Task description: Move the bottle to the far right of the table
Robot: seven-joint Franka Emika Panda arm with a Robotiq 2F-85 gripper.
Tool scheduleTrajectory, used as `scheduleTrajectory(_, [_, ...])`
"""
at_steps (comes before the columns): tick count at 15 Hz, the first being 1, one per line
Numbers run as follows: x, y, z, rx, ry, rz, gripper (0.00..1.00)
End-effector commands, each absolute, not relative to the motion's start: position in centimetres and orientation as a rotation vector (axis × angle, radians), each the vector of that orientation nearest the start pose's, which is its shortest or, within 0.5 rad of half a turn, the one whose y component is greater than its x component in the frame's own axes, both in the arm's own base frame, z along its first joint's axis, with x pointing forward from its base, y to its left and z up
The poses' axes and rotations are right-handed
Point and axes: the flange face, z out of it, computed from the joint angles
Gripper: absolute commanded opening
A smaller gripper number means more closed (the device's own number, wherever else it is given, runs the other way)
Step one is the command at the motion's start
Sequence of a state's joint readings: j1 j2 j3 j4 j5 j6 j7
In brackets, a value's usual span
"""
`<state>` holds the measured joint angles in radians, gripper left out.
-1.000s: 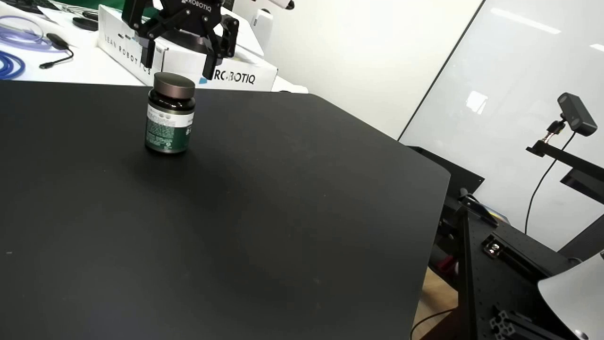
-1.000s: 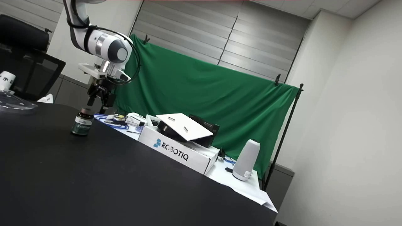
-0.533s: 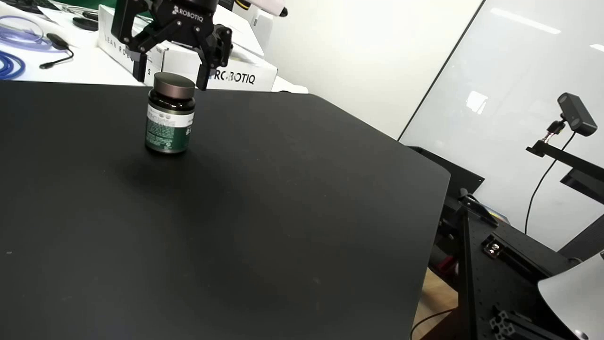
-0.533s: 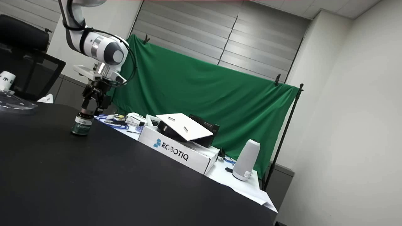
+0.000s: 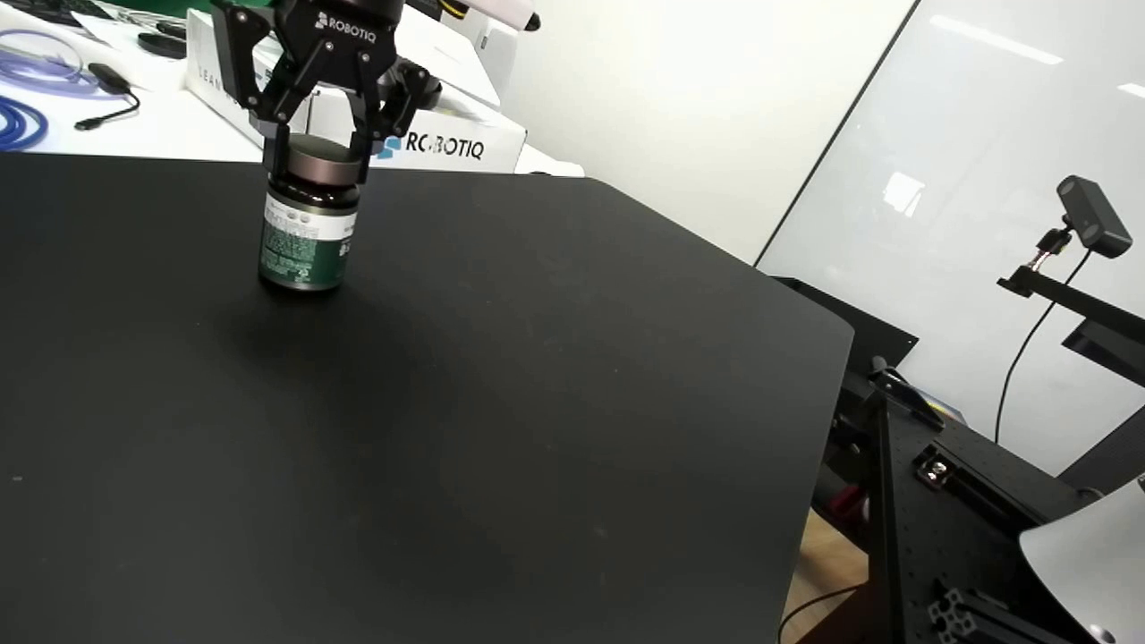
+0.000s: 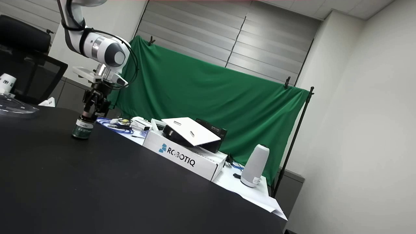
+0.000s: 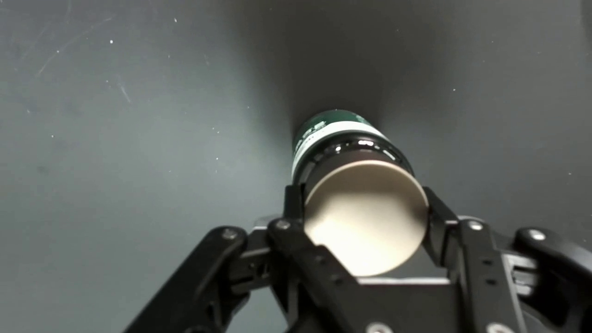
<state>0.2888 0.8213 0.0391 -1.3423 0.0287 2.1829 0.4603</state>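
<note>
The bottle [image 5: 309,237], dark glass with a brown cap and a green label with a white band, stands near the back edge of the black table [image 5: 537,402]. In both exterior views it looks upright, its base seemingly on the tabletop [image 6: 146,188]. My gripper [image 5: 318,165] comes down from above, shut on the cap. From the wrist view, the round cap fills the space between the fingers [image 7: 294,201], which press on opposite sides, and the bottle's body [image 7: 351,138] shows behind it. The gripper [image 6: 90,112] hides part of the cap in an exterior view.
Past the back edge, a white lettered box [image 6: 182,156] and a pale rounded device [image 6: 255,165] stand on a white surface, with blue cables [image 5: 20,125] lying there too. A clear plastic item [image 6: 16,109] sits at the table's far left. A bracket-mounted camera [image 5: 1093,216] stands off the table.
The arm has come down over the bottle, and the jaws have gone from open to shut on the cap. The bottle has shifted slightly to the left in both exterior views.
</note>
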Motion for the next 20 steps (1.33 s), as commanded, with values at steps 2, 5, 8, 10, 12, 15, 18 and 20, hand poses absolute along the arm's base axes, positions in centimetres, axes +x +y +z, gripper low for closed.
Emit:
scheduleTrajectory(2, [70.2, 22.9, 26.8, -3.113, 0.254, -0.001, 0.36])
scheduleTrajectory(5, [69.4, 20.7, 30.0, -3.151, 0.27, 0.082, 0.36])
scheduleTrajectory(8, [67.8, 17.0, 35.2, -3.192, 0.303, 0.189, 0.36])
scheduleTrajectory(10, [66.7, 14.0, 38.5, -3.228, 0.349, 0.215, 0.36])
scheduleTrajectory(12, [65.3, 10.5, 41.7, -3.255, 0.385, 0.223, 0.36])
scheduleTrajectory(15, [62.5, 4.8, 45.0, -3.263, 0.462, 0.206, 0.36])
scheduleTrajectory(18, [59.8, -1.1, 46.3, -3.227, 0.563, 0.11, 0.36])
scheduleTrajectory(20, [58.2, -4.8, 46.6, -3.2, 0.624, 0.052, 0.36])
